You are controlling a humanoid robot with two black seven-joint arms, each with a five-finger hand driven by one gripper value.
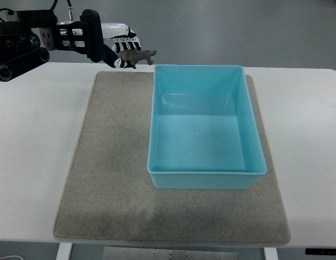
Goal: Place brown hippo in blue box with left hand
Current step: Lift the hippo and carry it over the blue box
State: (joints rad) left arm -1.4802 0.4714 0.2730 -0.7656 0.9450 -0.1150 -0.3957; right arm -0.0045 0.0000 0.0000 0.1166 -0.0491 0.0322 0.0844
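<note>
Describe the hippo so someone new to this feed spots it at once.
Start at the blue box on the grey mat, then go to its far left corner. Just beyond, the left hand holds the brown hippo in the air. It is the only small dark brown animal figure in view.

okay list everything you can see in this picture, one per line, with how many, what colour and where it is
brown hippo: one, brown, held in the air just past the blue box's far left corner, gripped by the left hand
blue box: one, light blue, empty, sitting on the right half of the mat
mat: one, grey-beige, lying on the middle of the table under the box
table: one, white, filling most of the view
left hand: one, black and white, at the top left, its arm coming in from the left edge, fingers closed on the hippo
right hand: not in view
</note>
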